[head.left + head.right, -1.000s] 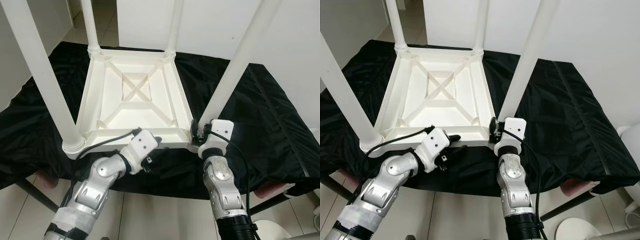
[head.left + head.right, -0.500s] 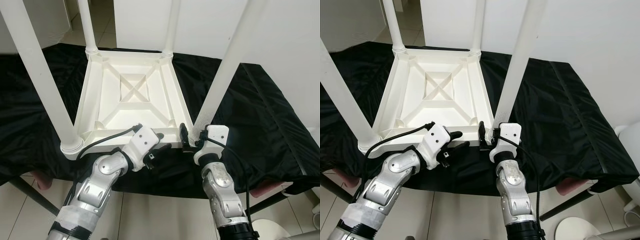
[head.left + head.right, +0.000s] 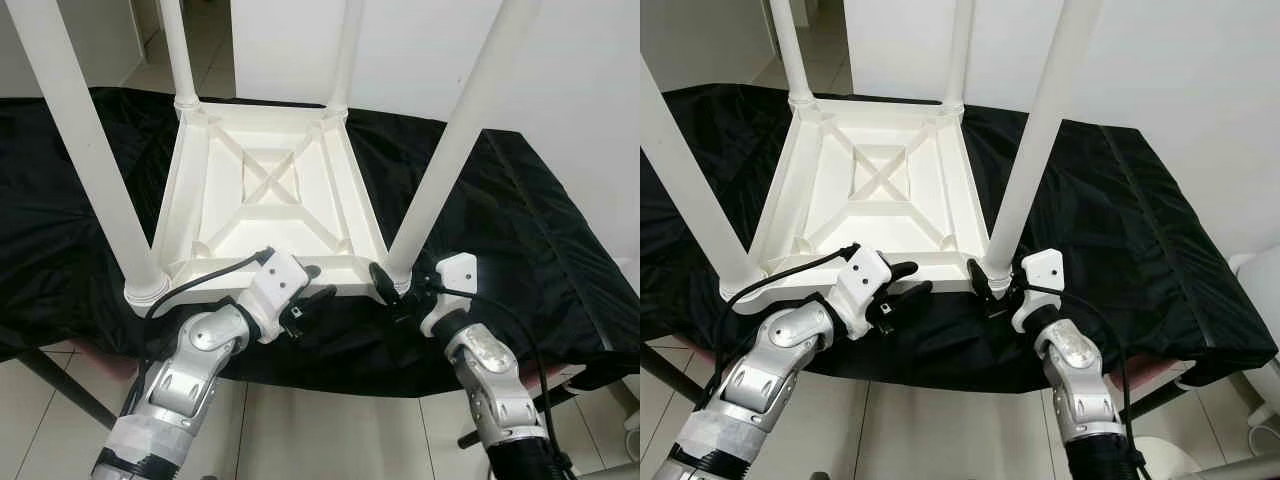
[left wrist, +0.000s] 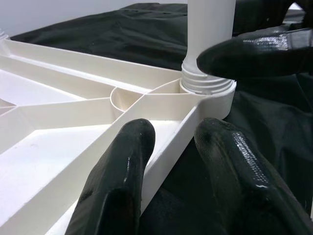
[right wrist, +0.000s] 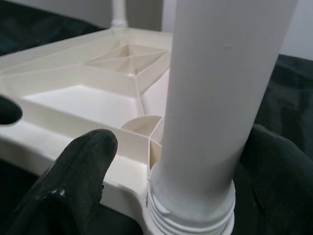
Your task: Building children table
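The white plastic children's table point(image 3: 268, 195) lies upside down on a black cloth point(image 3: 520, 220), its four legs pointing up. The right gripper point(image 3: 400, 287) has its fingers spread on either side of the near right leg point(image 3: 445, 165), just above the threaded base where the leg meets the corner socket; whether the pads press the leg I cannot tell. The left gripper point(image 3: 312, 290) sits to the left of it, fingers parted astride the table's near rim point(image 4: 161, 142).
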